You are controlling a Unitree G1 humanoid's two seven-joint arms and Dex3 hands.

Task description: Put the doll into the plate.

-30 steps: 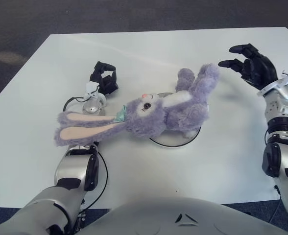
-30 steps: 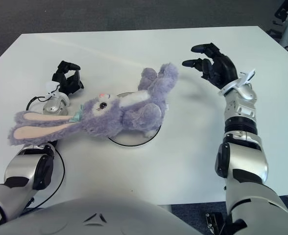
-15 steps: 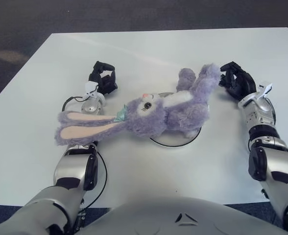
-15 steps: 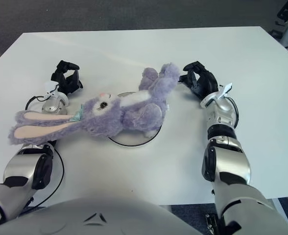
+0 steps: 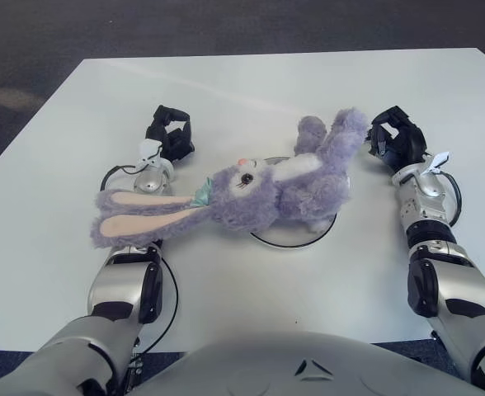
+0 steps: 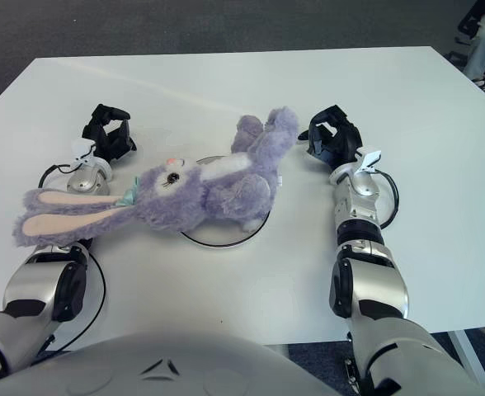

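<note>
- Lowered beside the doll (image 5: 251,194): right hand (image 5: 395,139), curled, holding nothing, just right of its feet.
- Left hand (image 5: 170,134) curled, empty, left of the head.
- Doll lying across the plate (image 5: 296,238), between both hands.

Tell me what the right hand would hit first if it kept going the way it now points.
The right hand rests curled on the table, pointing away from the robot. Straight ahead looks free: only bare tabletop to the far edge. The doll lies to its left, off that line, though depth is uncertain.
</note>
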